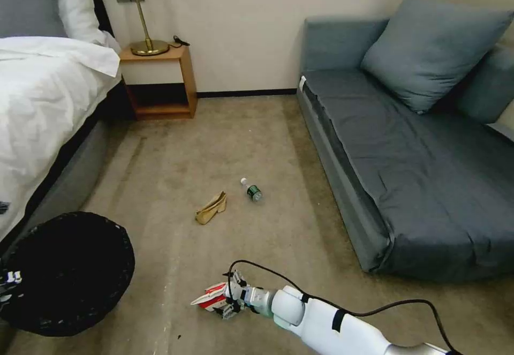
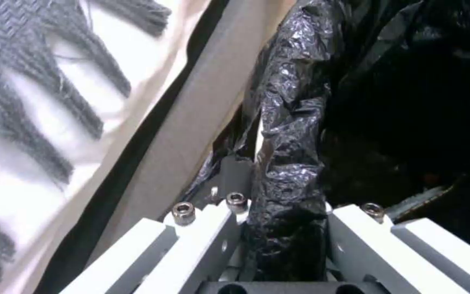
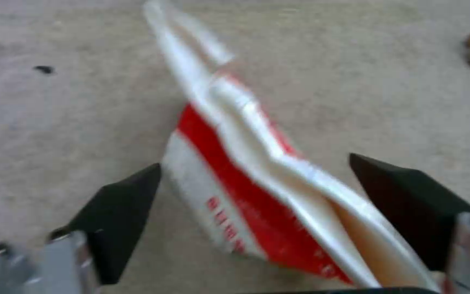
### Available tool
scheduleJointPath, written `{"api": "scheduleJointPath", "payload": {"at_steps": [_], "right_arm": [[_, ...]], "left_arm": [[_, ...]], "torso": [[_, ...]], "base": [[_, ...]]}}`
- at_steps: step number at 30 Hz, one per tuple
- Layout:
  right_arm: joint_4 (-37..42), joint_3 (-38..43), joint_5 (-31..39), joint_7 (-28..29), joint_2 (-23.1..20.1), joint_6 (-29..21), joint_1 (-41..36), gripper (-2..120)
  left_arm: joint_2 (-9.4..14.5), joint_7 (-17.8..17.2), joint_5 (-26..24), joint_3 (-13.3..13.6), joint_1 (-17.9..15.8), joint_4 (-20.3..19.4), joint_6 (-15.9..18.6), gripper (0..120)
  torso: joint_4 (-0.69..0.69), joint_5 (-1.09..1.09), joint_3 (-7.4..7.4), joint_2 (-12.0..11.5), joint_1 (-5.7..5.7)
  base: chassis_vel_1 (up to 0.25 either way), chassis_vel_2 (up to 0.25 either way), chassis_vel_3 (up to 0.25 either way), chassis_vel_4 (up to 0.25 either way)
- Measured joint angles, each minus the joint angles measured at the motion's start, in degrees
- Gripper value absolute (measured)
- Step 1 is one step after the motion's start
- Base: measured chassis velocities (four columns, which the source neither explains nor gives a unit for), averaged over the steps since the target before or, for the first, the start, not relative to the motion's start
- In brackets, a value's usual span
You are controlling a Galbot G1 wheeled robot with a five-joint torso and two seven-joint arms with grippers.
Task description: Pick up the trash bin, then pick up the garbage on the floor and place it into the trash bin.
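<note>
left gripper (image 2: 278, 245) is clamped on the trash bin (image 1: 64, 269) rim and liner, holding it low by the bed (image 1: 48, 103) so the mouth faces up. right gripper (image 3: 251, 212) sits on the carpet (image 1: 241, 141), fingers wide around the red-and-white carton (image 3: 257, 179), not closed yet. paper bag (image 1: 211, 208) and bottle (image 1: 251, 190) lie further out.

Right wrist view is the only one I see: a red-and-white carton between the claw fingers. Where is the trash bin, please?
Observer: The trash bin is at the robot's left side, next to the bed.
Operator: Is something holding it?
Observer: Yes, the left claw is shut on its bag-covered rim.
Operator: Is there other garbage?
Observer: A bottle with a green label lies on the carpet farther ahead.
</note>
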Motion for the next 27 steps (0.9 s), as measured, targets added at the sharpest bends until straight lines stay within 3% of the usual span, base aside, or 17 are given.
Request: {"api": "scheduleJointPath", "payload": {"at_steps": [2,11,18,20,27], "right_arm": [[-0.2,-0.1,-0.1,0.0,0.1,0.1,-0.2,84],[-1.9,1.3,-0.9,1.4,2.2,0.6,-1.0,45],[-1.9,1.7,-0.9,1.7,2.2,0.6,-1.2,26],[-1.4,2.0,-0.9,1.7,1.9,0.7,-1.5,14],[2.9,6.5,-0.3,2.1,-0.2,0.8,-4.7,0]], "left_arm": [[0.1,0.0,0.0,0.2,-0.2,-0.1,0.2,3],[0.0,0.0,-0.1,1.3,-0.5,-1.0,0.7,3],[-0.2,0.1,-0.1,1.3,-0.4,-1.2,0.7,3],[-0.3,0.1,-0.2,1.3,-0.3,-1.2,0.6,3],[-0.5,0.1,-0.2,2.2,-0.3,-1.0,0.4,3]], "torso": [[0.0,-0.01,0.0,0.0,0.0],[0.0,0.0,0.0,0.0,0.0],[0.0,0.0,0.0,0.0,0.0],[0.0,0.0,0.0,0.0,0.0],[0.01,0.01,0.0,0.0,0.0]], "base": [[0.0,0.0,0.0,0.0],[0.0,0.0,0.0,0.0],[0.0,0.0,0.0,0.0],[0.0,0.0,0.0,0.0],[0.0,0.0,0.0,0.0]]}}
